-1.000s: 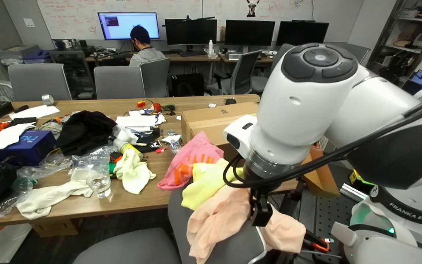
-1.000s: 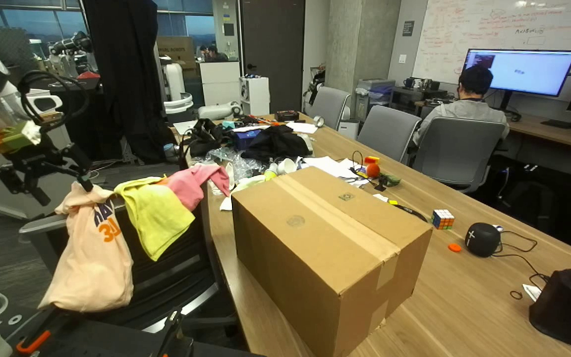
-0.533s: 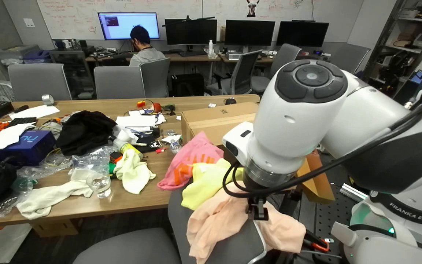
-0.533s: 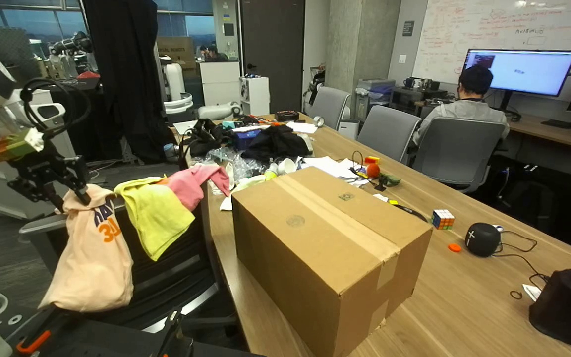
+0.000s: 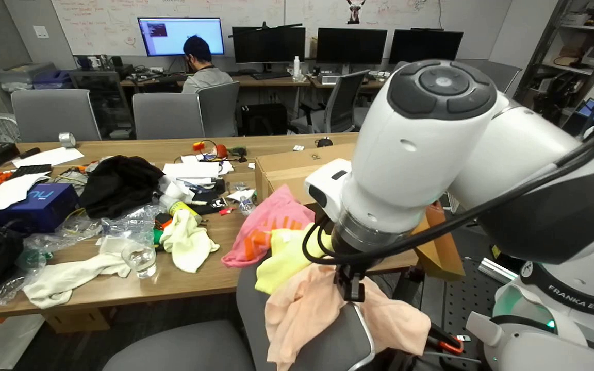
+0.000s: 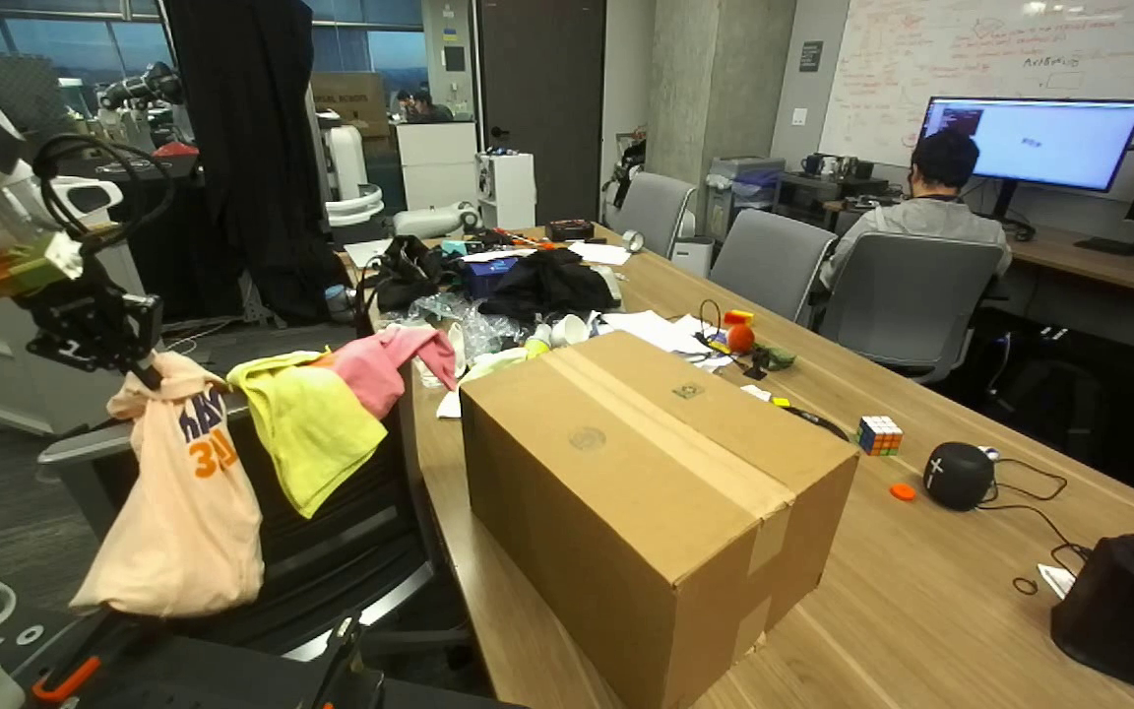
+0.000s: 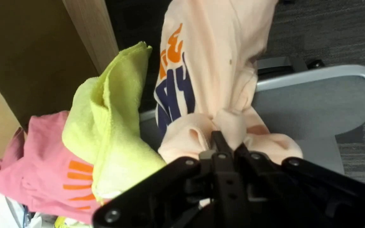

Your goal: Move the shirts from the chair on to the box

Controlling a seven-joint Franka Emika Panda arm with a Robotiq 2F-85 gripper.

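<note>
A peach shirt (image 7: 214,57) with orange and purple print hangs over the backrest of the grey chair (image 7: 312,104). My gripper (image 7: 230,142) is shut on a pinched fold at its top, fabric bulging out on both sides of the fingers (image 7: 219,139). In an exterior view the gripper (image 6: 148,374) sits at the upper edge of the peach shirt (image 6: 183,532). Beside it on the chair lies a yellow shirt (image 6: 316,433), then a pink shirt (image 6: 380,369) reaching toward the table. The closed cardboard box (image 6: 646,463) stands on the table, its top bare.
The wooden table (image 6: 931,571) carries a puzzle cube (image 6: 880,435), a round black speaker (image 6: 959,475) and a larger black device (image 6: 1128,611). Toward its other end are a drinking glass (image 5: 139,260), a black cloth (image 5: 121,185) and pale cloths (image 5: 186,239). A person (image 5: 203,67) sits behind.
The open jaws came down onto the peach shirt, closed on its top fold, and rose slightly. The fabric is drawn up a little with them. The yellow and pink shirts stayed put.
</note>
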